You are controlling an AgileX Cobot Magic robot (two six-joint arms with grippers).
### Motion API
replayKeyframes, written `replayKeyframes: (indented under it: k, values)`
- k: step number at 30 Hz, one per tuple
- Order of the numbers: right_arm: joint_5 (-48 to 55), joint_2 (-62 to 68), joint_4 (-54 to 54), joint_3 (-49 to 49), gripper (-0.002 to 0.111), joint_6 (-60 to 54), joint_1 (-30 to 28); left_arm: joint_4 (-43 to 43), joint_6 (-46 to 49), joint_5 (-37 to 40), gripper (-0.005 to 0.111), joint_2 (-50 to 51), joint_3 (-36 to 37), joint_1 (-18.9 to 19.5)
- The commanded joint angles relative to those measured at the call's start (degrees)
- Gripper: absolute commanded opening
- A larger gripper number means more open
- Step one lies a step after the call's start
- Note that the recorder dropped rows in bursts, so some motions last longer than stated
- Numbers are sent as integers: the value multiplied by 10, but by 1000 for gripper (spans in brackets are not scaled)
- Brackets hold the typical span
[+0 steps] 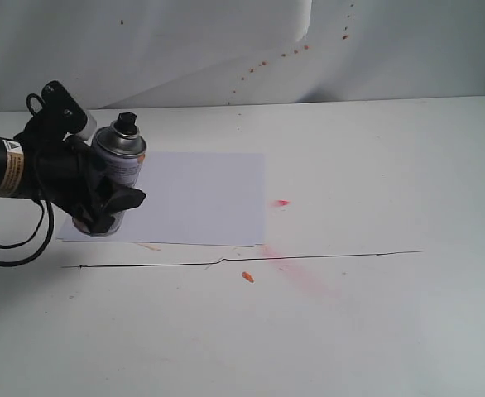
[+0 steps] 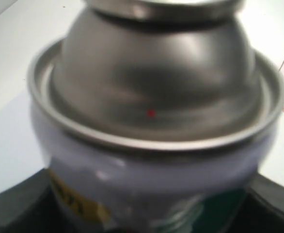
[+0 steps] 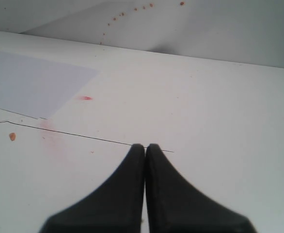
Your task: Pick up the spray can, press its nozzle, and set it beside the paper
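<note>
The spray can [image 1: 117, 169] leans to the right over the left end of the white paper [image 1: 201, 198], its black nozzle [image 1: 127, 124] on top of the silver dome. My left gripper [image 1: 110, 207] is shut on the can's lower body from the left. Whether the can's base rests on the paper I cannot tell. The left wrist view is filled by the can's dome and label [image 2: 156, 97], with a dark finger [image 2: 16, 206] on each side. My right gripper [image 3: 145, 145] is shut on nothing above bare table and is out of the exterior view. Its view shows the paper [image 3: 30, 82] far off.
A red stain [image 1: 281, 203] lies just right of the paper, with a faint pink smear [image 1: 296, 269] and an orange speck [image 1: 247, 277] nearer the front. A thin black line [image 1: 325, 256] crosses the table. A creased white backdrop [image 1: 226, 50] with reddish specks rises behind.
</note>
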Motion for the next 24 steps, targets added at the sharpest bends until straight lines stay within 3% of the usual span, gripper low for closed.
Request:
replayKeyframes:
  k: [1, 8, 15, 24]
  values:
    - [-3, -4, 0, 2, 0, -1, -4, -9, 7, 18, 0, -8, -1, -2]
    - [-3, -4, 0, 2, 0, -1, -4, -9, -44, 40, 0, -8, -1, -2]
    - [-3, -4, 0, 2, 0, -1, -4, -9, -279, 71, 0, -8, 0, -2]
    - [-3, -4, 0, 2, 0, -1, -4, -9, -280, 82, 0, -8, 0, -2]
